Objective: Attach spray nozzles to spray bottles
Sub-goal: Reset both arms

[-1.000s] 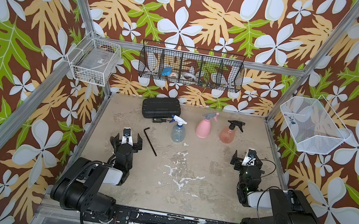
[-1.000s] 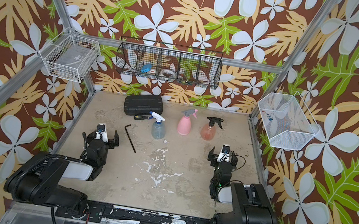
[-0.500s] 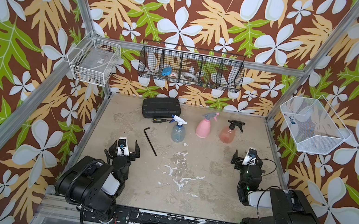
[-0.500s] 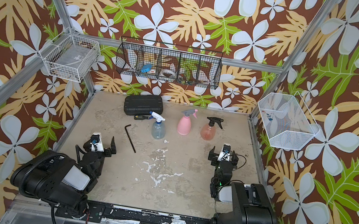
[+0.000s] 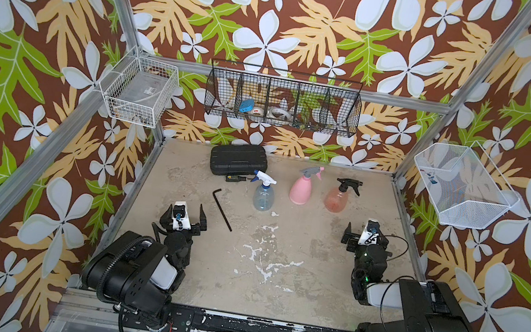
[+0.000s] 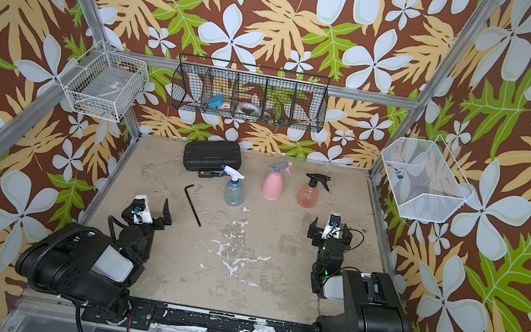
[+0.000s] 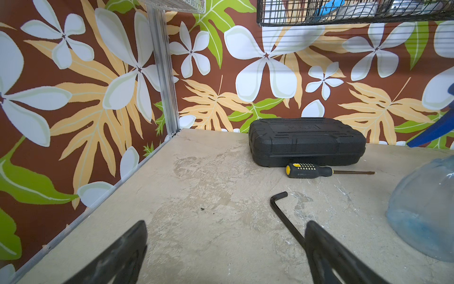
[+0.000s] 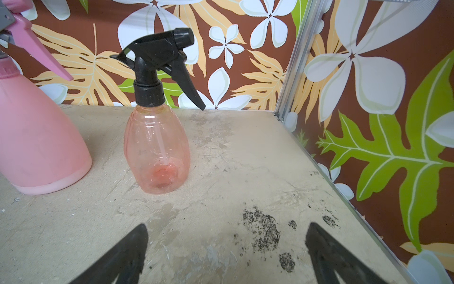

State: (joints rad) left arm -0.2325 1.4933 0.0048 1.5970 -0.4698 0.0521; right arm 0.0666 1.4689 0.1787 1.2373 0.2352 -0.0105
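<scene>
Left hand (image 7: 226,225) partly cropped, bluish bottle (image 7: 425,209) cut off

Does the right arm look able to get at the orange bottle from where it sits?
Probably yes. The right gripper is open, empty and faces the orange bottle; nothing stands between them on the table. The pink bottle stands beside it, apart.

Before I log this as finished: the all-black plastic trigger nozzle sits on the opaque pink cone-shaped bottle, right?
No: the all-black plastic trigger nozzle sits on the translucent orange rounded bottle, as the right wrist view shows.
</scene>
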